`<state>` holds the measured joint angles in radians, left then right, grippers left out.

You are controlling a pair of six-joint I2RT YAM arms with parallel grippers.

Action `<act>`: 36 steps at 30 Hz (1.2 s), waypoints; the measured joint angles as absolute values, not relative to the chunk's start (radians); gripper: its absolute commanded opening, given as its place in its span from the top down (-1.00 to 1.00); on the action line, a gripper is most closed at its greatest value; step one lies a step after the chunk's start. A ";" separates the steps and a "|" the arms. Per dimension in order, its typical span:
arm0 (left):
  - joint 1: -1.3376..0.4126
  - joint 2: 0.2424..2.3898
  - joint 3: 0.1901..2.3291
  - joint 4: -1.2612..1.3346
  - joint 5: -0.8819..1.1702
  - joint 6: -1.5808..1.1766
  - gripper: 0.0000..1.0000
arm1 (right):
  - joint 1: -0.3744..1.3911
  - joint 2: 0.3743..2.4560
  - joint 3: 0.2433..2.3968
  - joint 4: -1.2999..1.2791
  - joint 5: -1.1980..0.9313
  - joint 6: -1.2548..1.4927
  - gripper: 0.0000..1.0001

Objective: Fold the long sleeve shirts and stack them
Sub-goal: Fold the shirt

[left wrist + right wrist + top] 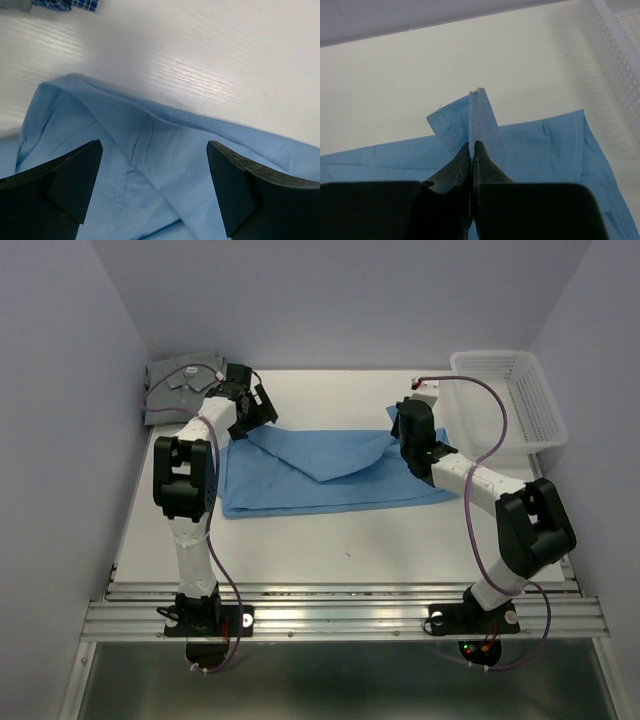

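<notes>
Items on the table [350,540], read as a clock face from the arms' side:

1. Blue shirt [320,475]. Light blue cloth at the centre, laid flat as a long band running from 9 to 3. A loose triangular flap is folded over its far edge, with the tip pointing toward 6. The cloth is smooth with a few soft creases. A seam and a rolled edge show at the 10 o'clock corner. At the 2 o'clock end a narrow stitched strip stands upright off the table.

2. Grey shirt [180,380]. Grey-green, folded into a compact square in the 11 o'clock corner. The collar faces up and a small white label shows at the neck. It lies apart from the blue shirt.

3. Left claw [154,147]. Fingers spread wide with nothing between them. It is poised over the blue shirt's 10 o'clock corner. Whether it touches the cloth I cannot tell.

4. Right claw [472,146]. Fingers pressed together, pinching the upright strip of the blue shirt at the 2 o'clock end.

5. Basket [510,390]. White mesh, at 1 to 2 o'clock, just beyond the right claw.
</notes>
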<state>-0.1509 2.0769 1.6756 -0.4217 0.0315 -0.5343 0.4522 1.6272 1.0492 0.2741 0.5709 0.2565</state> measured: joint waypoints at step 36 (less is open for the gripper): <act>-0.142 2.217 1.839 -0.701 -0.195 -0.501 0.72 | 0.388 1.657 0.898 0.380 0.535 0.183 0.87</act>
